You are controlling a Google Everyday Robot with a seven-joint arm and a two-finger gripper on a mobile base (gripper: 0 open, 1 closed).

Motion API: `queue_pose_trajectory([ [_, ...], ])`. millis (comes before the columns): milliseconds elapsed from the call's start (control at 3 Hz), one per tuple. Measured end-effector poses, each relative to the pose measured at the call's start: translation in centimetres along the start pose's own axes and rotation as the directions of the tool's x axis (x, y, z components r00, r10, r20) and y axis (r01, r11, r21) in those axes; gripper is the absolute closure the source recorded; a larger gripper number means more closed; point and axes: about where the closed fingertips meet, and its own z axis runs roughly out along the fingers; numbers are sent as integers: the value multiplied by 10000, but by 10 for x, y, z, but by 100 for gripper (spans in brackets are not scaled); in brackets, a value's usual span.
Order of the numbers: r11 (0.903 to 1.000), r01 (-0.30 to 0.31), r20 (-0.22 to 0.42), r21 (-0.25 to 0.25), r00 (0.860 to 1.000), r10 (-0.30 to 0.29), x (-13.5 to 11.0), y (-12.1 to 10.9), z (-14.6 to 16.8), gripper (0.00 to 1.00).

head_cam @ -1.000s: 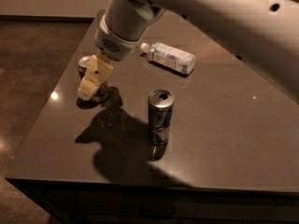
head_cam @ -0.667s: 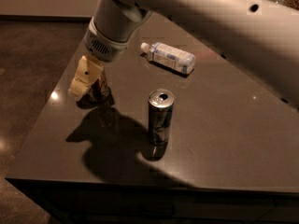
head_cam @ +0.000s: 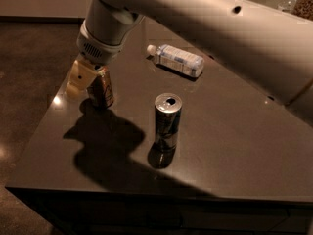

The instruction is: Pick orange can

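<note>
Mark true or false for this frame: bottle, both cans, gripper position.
1. The bottle lies on its side at the back of the table. True.
2. The silver can is tipped over. False: it stands upright, open top facing up.
3. The gripper is at the orange can, near the table's left edge. True.
4. The orange can stands right of the silver can. False: it stands to its left.
</note>
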Motion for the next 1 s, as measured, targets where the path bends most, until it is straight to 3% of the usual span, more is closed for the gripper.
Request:
queue_pose_trajectory([
  [667, 9997, -67, -14, -239, 10000, 67, -6, -4, 9, 59],
  [1000, 9996, -23, 130, -298, 9999, 27, -11, -8, -1, 83],
])
